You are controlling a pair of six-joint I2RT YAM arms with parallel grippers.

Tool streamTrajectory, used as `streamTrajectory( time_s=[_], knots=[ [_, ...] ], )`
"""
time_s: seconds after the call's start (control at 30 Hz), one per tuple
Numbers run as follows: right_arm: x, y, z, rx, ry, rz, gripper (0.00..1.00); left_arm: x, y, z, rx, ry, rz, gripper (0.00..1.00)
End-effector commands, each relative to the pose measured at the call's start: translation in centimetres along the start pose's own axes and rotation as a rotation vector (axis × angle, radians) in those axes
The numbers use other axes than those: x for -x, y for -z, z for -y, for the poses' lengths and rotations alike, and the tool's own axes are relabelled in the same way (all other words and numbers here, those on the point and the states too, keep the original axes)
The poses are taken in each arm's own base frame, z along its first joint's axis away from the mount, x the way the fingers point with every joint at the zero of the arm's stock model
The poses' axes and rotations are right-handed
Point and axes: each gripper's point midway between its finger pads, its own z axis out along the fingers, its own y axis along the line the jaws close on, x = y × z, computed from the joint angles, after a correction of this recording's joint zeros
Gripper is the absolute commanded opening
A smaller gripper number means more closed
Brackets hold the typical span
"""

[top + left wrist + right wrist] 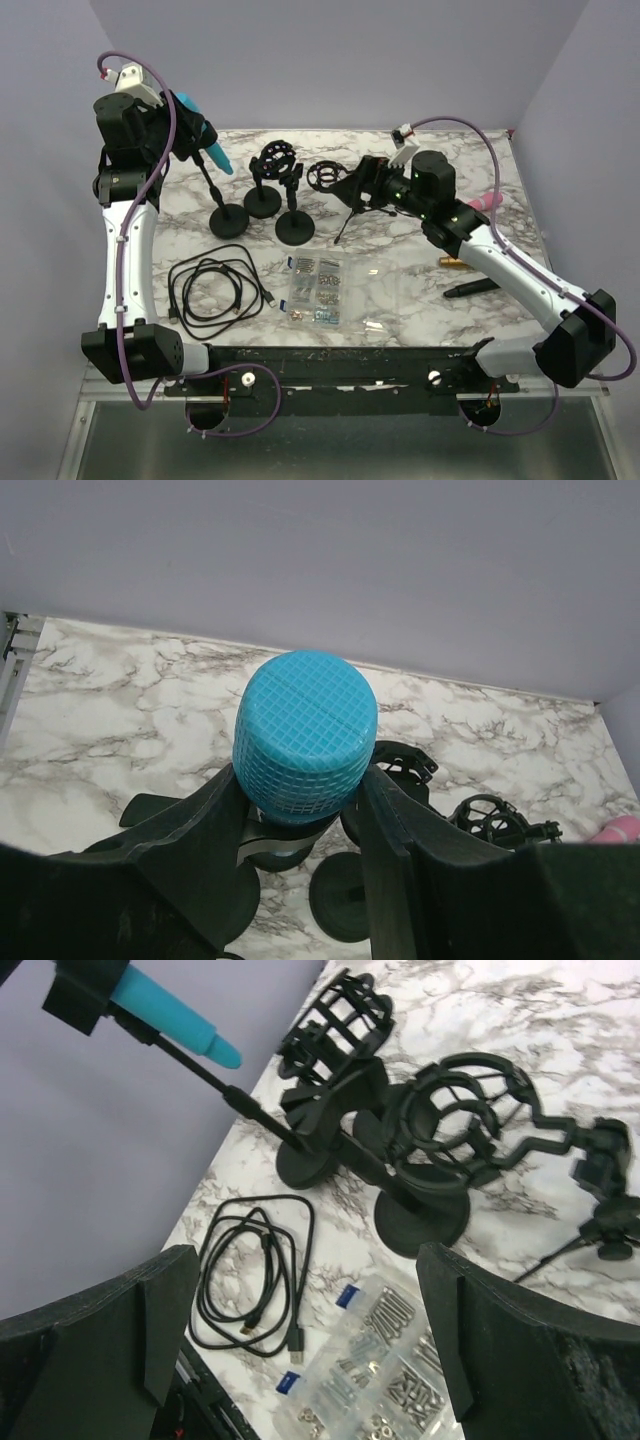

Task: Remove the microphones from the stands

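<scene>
The blue microphone (208, 138) sits tilted in the clip at the top of a black stand (228, 220) at the table's back left. My left gripper (188, 125) is shut on its mesh head (305, 735), with a finger (200, 830) pressed on each side. The clip (250, 845) shows just under the head. In the right wrist view the microphone's body (175, 1015) points down to the right above the stand's rod (230, 1095). My right gripper (362, 180) is open and empty (305, 1260), hovering near the table's middle back.
Two black shock-mount stands (270, 170) (295, 225) and a small tripod (350, 215) stand right of the microphone stand. A coiled black cable (215, 290) and a clear box of screws (320, 290) lie in front. A pink microphone (482, 202) and a black one (470, 288) lie at right.
</scene>
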Motion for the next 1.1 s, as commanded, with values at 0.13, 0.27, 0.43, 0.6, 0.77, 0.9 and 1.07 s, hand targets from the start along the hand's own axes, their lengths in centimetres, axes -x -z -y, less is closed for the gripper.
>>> streamTrajectory(
  time_s=[0.13,0.27,0.43,0.6,0.77,0.9,1.07],
  knots=[
    [1.9,-3.9,-5.3,0.072,0.08,0.048,1.0,2.6,0.4,1.5,-0.06,-0.037,0.078,0.0],
    [1.4,-5.6,-6.8,0.099,0.1,0.043,1.0,0.6,-0.7,0.3,-0.042,-0.027,0.041,0.0],
    [0.5,-7.3,-8.5,0.132,0.111,0.033,1.0,-1.0,-1.0,-0.8,-0.005,-0.019,-0.004,0.0],
    [-0.4,-8.3,-9.5,0.148,0.118,0.02,1.0,-0.6,0.0,-0.8,0.01,-0.047,0.023,0.0],
    [-0.9,-8.8,-10.3,0.154,0.129,0.018,1.0,0.3,1.0,-0.8,0.028,-0.056,0.057,0.0],
    [-1.1,-8.8,-10.8,0.16,0.131,0.016,1.0,0.5,1.6,-1.8,0.089,-0.049,0.077,0.0],
    [-1.2,-9.0,-11.2,0.166,0.124,0.017,1.0,-0.1,1.5,-3.3,0.166,-0.019,0.072,0.0]
  ],
)
